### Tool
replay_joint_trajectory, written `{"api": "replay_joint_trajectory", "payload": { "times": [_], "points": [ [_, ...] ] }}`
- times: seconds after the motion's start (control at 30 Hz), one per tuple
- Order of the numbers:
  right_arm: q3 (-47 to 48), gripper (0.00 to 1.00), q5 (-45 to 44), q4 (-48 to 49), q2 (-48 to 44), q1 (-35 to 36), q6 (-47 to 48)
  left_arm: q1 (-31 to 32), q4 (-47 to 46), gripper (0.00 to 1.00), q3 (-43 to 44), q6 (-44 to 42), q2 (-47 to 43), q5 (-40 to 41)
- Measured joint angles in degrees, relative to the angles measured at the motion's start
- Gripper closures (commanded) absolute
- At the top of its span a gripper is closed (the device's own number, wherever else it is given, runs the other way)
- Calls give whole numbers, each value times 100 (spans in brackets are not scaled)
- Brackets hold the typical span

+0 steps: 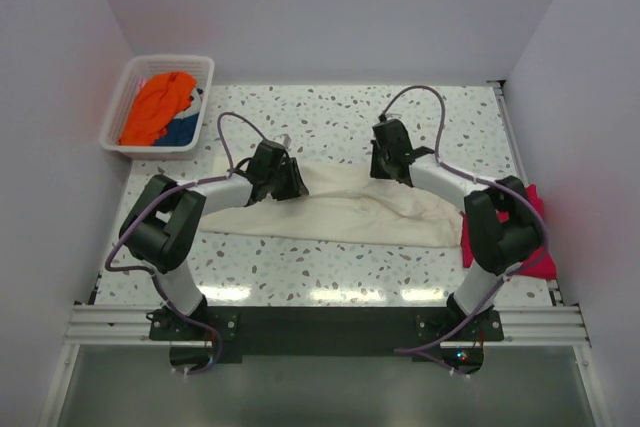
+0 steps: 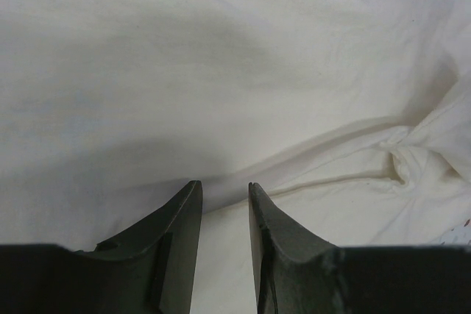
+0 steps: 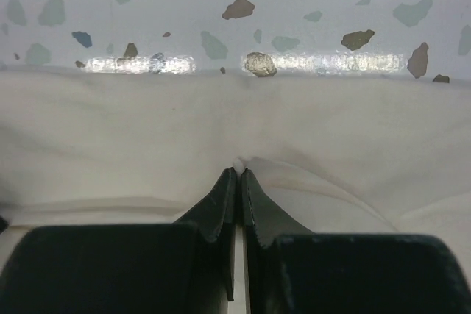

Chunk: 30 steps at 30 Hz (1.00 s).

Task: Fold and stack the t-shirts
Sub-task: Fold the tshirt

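Note:
A large cream-white t-shirt [image 1: 350, 212] lies crumpled in a long band across the middle of the table. My left gripper [image 1: 297, 185] is low over its left part, jaws apart, with only flat cloth [image 2: 257, 71] between the fingers [image 2: 224, 185]. My right gripper [image 1: 386, 171] is at the shirt's upper right edge. In the right wrist view it [image 3: 239, 171] is shut on a small pinch of the cream cloth [image 3: 147, 130]. A crimson-red t-shirt [image 1: 537, 209] lies at the right table edge, partly hidden by the right arm.
A white slatted basket [image 1: 113, 129] stands at the back left, holding an orange t-shirt [image 1: 160, 105] and a blue one [image 1: 186, 131]. Terrazzo tabletop [image 1: 330, 117] shows beyond the cream shirt. Walls close in on the left, back and right.

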<state>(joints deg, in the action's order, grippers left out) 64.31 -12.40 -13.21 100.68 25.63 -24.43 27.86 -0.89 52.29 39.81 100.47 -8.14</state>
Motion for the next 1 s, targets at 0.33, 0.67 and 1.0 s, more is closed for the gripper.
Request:
{"api": "replay_joint_trajectory", "payload": {
  "times": [0.33,0.67,1.0],
  "points": [
    [-975,100,170,61,-1576,328,-463,0,4,64,0,2,-83,2],
    [-1738,61,205,129,-1718,1169,-1010,0,11,64,0,2,-85,2],
    [-1720,40,-173,-282,-2933,1252,-975,48,9,58,0,-72,-254,-28]
  ]
}}
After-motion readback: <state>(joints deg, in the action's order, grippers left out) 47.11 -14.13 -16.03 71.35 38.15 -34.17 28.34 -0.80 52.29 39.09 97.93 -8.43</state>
